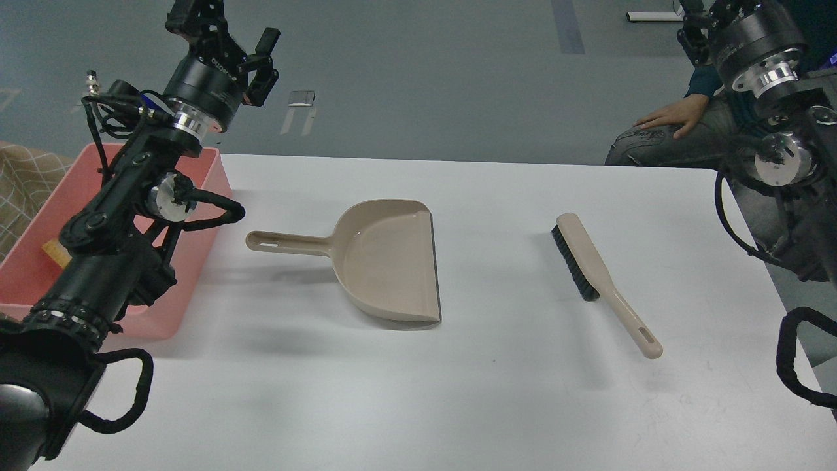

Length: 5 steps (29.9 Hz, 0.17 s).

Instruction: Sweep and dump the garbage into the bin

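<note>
The pink bin (210, 171) stands at the table's left edge, largely covered by my left arm. A corner of the beige scrap (55, 252) shows inside it; the yellow and green sponge is hidden behind the arm. My left gripper (225, 26) is raised high above the bin's far right corner, open and empty. My right gripper (703, 10) is raised at the top right and cut off by the frame's edge, so its fingers do not show. The beige dustpan (386, 261) lies empty at the table's middle. The brush (601, 275) lies to its right.
A seated person (673, 124) is beyond the table's far right corner, behind my right arm. The white table (418, 392) ends close behind the bin and at the right past the brush. A checked cloth (26, 176) lies left of the bin.
</note>
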Tool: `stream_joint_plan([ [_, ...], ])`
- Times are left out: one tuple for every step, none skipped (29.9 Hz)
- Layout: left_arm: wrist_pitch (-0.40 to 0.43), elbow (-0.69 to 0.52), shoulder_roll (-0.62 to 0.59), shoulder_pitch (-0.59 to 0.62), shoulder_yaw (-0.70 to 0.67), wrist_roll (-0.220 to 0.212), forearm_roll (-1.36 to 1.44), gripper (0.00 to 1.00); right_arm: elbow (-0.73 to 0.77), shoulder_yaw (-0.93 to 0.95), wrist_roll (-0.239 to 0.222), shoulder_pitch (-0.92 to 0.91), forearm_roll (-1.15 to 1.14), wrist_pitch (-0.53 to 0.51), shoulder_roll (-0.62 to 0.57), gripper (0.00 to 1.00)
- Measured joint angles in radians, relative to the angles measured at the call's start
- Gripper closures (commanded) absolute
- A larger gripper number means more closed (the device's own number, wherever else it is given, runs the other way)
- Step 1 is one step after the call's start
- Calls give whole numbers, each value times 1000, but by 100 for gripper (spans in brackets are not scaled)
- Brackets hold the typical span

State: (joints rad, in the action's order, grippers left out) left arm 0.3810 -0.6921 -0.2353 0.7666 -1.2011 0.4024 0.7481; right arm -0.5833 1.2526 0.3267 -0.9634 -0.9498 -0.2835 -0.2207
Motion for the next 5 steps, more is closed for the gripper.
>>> stream_joint_plan([
  [0, 19, 15, 8, 5, 0, -24, 3, 4, 0, 0, 2, 4, 1, 5, 2],
  [1, 34, 25, 13, 9, 0, -41, 3, 7, -1, 0, 5, 6, 1, 10, 2],
  [1, 47, 35, 19, 15, 0, -56, 3, 8, -2, 0, 7, 7, 1, 13, 2],
  [1, 59, 43, 28, 22, 0, -66, 3, 9, -2, 0, 10, 8, 1, 15, 2],
  [1, 68, 48, 37, 27, 0, -70, 3, 9, -2, 0, 14, 9, 1, 16, 2],
])
